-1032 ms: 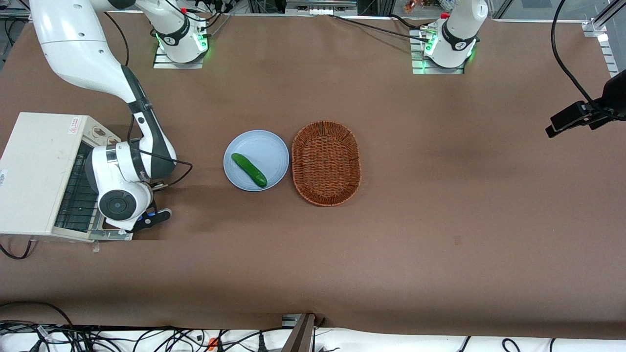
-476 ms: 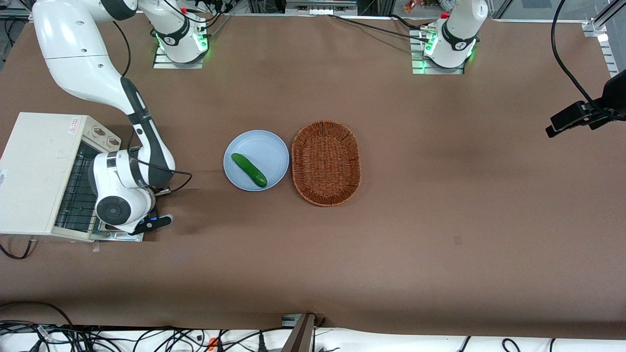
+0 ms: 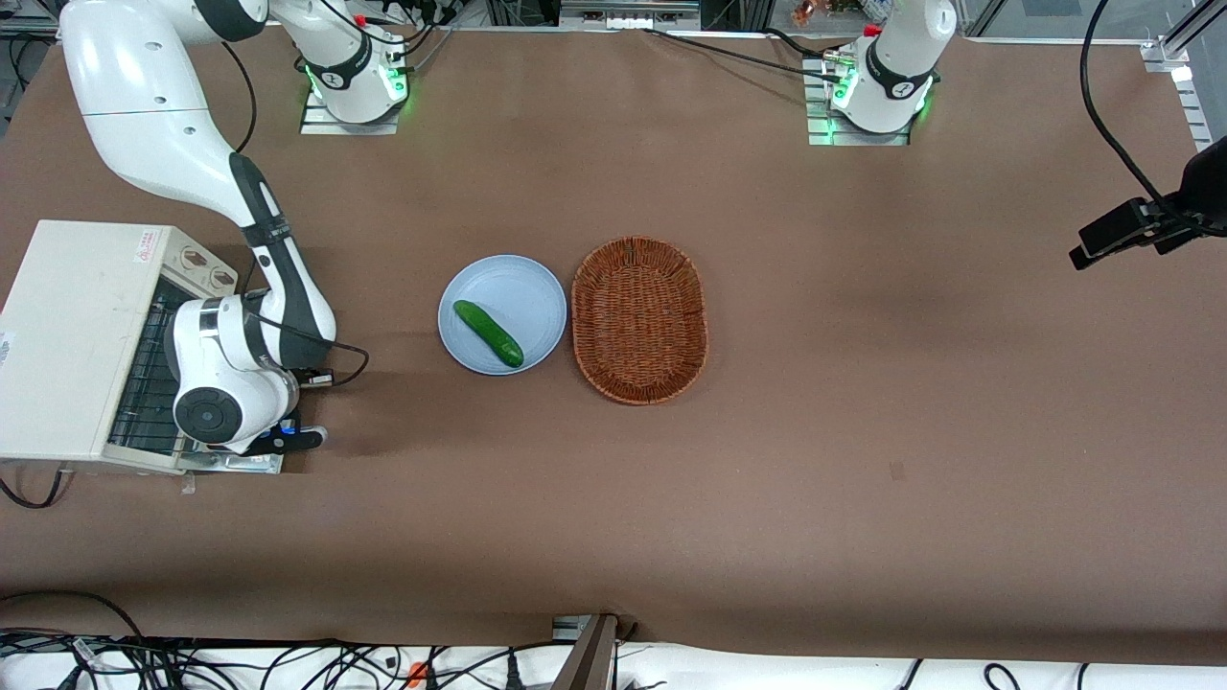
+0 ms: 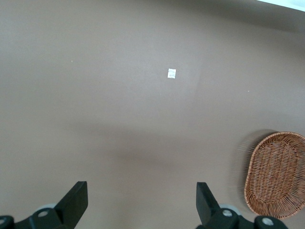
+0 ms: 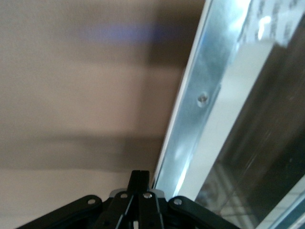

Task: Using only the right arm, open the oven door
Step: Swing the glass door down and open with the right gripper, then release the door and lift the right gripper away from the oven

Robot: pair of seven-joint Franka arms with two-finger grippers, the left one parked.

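I judge the oven door [image 3: 235,462] nearly flat; end effector [image 3: 288,441] beside it, grip indeterminate.

Brown matte table covering [image 3: 863,431] fills the front view, evenly lit, with soft shadows. Small dark mark [image 3: 896,470] at 4 o'clock. Black cables [image 3: 144,656] tangled on a white strip along the 6 to 8 o'clock edge. Aluminium framing [image 3: 1184,67] at 2 o'clock. Black camera mount [image 3: 1141,230] at 3 o'clock.
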